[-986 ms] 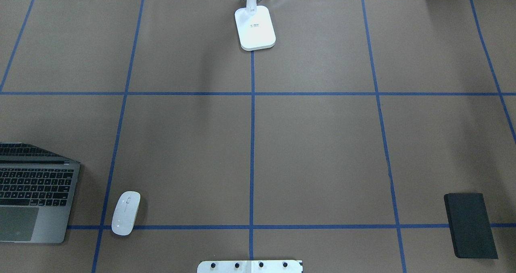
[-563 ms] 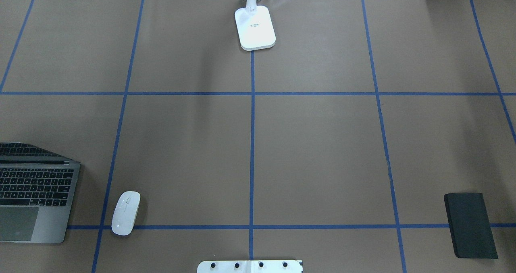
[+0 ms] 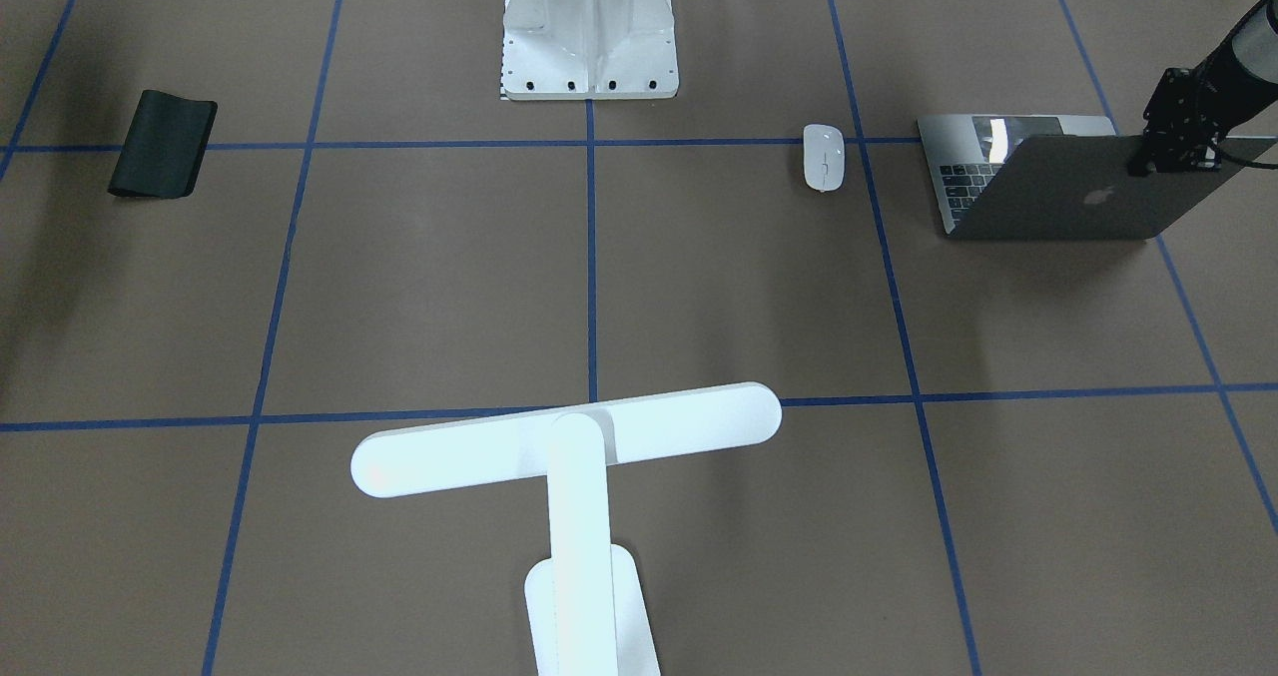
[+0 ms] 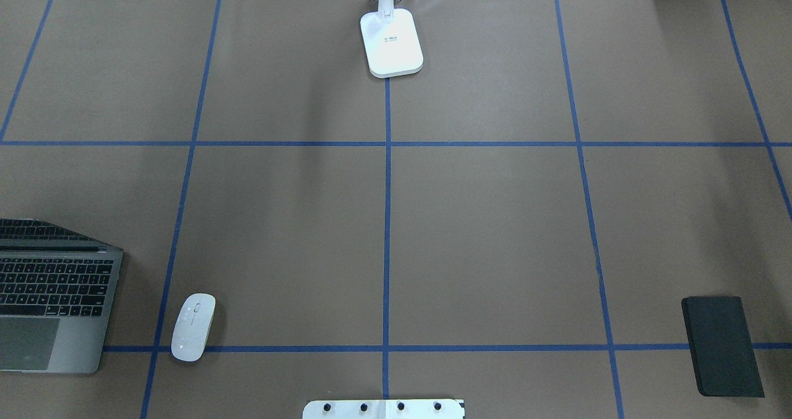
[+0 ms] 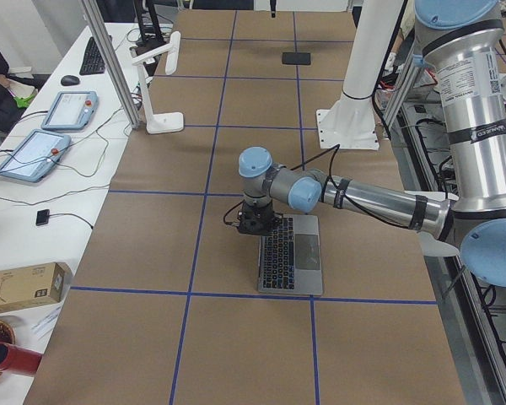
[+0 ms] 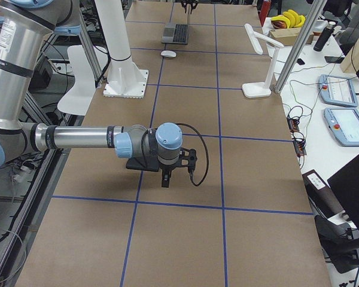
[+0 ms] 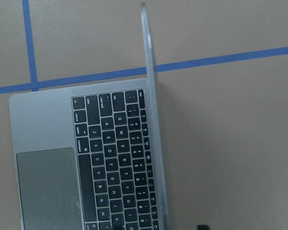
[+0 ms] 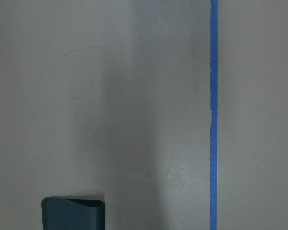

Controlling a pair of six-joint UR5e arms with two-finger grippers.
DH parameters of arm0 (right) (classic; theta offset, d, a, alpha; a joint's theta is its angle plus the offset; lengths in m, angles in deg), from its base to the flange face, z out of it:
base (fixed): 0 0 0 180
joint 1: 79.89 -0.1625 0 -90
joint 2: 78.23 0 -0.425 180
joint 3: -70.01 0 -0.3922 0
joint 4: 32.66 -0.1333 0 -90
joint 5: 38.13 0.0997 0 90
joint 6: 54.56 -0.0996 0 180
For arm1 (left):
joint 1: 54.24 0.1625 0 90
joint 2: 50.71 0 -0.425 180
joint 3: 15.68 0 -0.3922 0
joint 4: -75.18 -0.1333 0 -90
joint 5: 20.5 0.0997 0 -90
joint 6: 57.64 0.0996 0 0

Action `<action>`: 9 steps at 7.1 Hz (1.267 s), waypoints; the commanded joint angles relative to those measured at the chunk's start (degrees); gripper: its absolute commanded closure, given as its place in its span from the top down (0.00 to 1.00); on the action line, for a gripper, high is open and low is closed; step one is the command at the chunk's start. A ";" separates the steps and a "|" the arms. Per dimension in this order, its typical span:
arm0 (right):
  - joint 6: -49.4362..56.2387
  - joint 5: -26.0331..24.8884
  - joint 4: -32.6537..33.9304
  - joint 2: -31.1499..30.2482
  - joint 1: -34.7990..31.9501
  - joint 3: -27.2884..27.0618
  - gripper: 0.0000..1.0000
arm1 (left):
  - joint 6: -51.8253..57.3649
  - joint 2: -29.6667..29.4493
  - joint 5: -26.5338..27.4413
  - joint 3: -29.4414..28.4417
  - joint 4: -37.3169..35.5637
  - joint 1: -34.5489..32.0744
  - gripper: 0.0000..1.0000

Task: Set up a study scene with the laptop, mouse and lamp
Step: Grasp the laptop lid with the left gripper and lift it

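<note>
My left claw (image 3: 1166, 162) is at the top edge of the open laptop (image 3: 1058, 197). The laptop sits at my near left corner of the surface (image 3: 419, 287), with the mouse (image 3: 823, 157) near it. I cannot tell if this claw pinches the lid, but my right claw (image 6: 166, 178) is open. If I tug the lid, it may fold back too far. The laptop may also tip, or slide into the mouse.

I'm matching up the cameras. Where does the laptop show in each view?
Front-facing: laptop upper right, lid's back to camera.
Overhead: laptop at lower left edge.
Exterior left: laptop at centre.
Exterior right: laptop at top, far end.
Left wrist: laptop lower left, lid edge-on.
Right wrist: not in it.
Shared landmark: the white lamp, on the table edge opposite the robot.
</note>
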 commanded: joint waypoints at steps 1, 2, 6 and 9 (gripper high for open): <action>0.03 0.06 -0.07 -0.10 0.01 -0.03 1.00 | 1.31 -1.15 -1.96 -0.44 0.30 -0.02 0.00; 0.03 -0.03 -0.07 -0.18 0.01 -0.03 1.00 | 2.28 -1.94 -5.98 -0.18 -0.22 -0.11 0.00; 0.03 -0.03 -0.42 -0.62 0.01 -0.03 1.00 | 7.70 -4.92 -9.97 4.37 -12.20 -0.38 0.00; 0.03 0.06 -0.42 -1.06 0.01 0.23 1.00 | 11.43 -16.15 -9.71 7.03 -28.57 -0.90 0.00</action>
